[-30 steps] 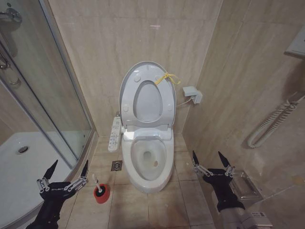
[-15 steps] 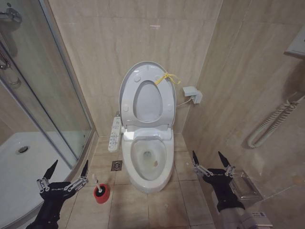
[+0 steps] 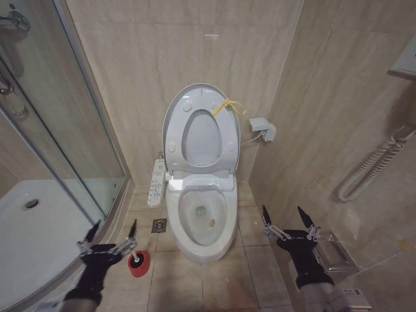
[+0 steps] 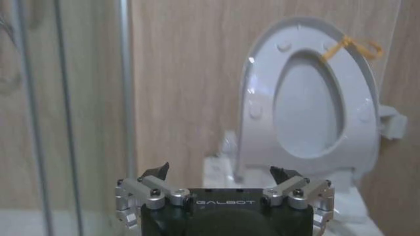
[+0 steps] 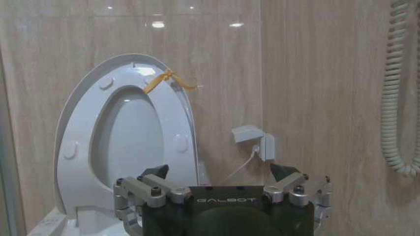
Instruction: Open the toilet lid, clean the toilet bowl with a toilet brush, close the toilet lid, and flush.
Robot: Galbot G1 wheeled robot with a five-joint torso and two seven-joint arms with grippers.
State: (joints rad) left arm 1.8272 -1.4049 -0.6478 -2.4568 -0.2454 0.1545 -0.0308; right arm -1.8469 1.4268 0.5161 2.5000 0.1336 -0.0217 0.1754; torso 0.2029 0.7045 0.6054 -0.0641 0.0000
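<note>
The toilet lid (image 3: 198, 120) stands raised against the wall with the seat, its yellow strap (image 3: 229, 106) at the top edge. Below it the toilet bowl (image 3: 201, 221) lies uncovered. The toilet brush (image 3: 133, 249) stands in its red holder cup (image 3: 138, 263) on the floor tiles, left of the bowl. The left hand (image 3: 112, 235) hovers just beside the brush handle on its left, fingers spread, grasping nothing. The right hand (image 3: 285, 218) hangs to the right of the bowl, well apart from the brush, fingers also spread and unloaded.
</note>
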